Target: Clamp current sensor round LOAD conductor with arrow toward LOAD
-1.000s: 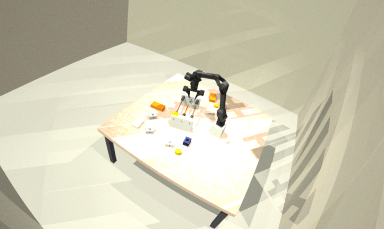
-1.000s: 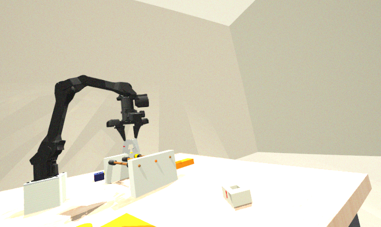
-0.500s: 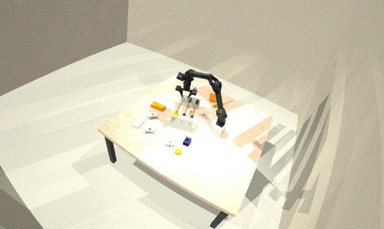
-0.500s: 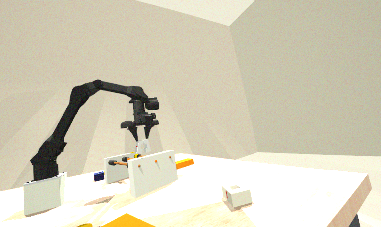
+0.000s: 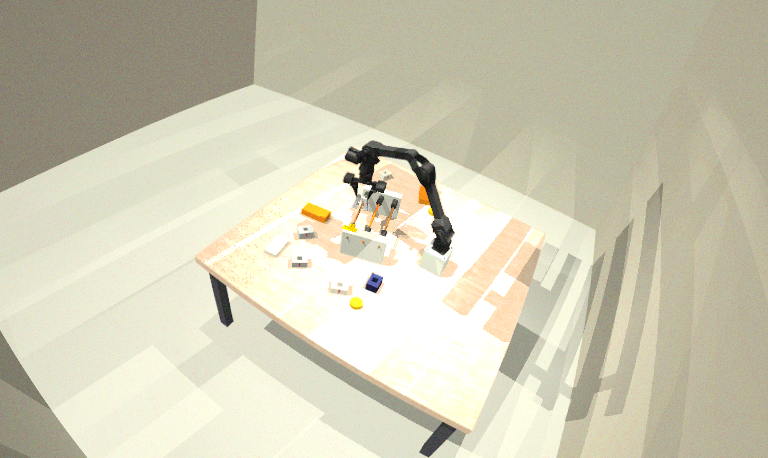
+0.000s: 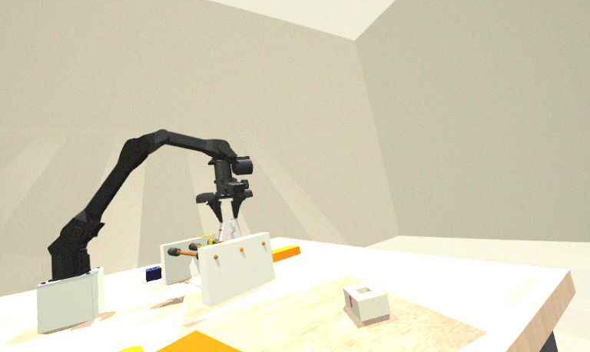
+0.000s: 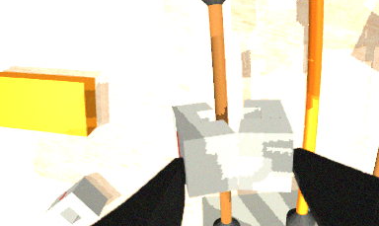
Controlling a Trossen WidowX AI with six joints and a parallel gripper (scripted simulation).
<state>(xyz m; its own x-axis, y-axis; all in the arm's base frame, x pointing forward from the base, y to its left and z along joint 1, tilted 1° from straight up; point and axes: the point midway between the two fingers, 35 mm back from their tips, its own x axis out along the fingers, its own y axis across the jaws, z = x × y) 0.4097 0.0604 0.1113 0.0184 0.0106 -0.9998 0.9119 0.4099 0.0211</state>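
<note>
Black arm, tapering black fingers.

Surfaces: pale wood, matt plastic look, coppery rods.
My table looks like grained light wood; my arm matt black plastic; end panels smooth, matt white; rods smooth, copper-like metal; yellow-orange block smooth, plastic-looking.

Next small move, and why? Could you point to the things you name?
Probably lower straight down a little, jaws kept as they are, rechecking alignment. The jaws hold the open sensor (image 5: 358,202) (image 6: 223,231) (image 7: 207,162) over the outer conductor (image 5: 356,216) (image 7: 218,63), which runs beneath near the gap between its halves. Seating depth is hidden, and I can't read a LOAD mark; confirm that first.
</note>
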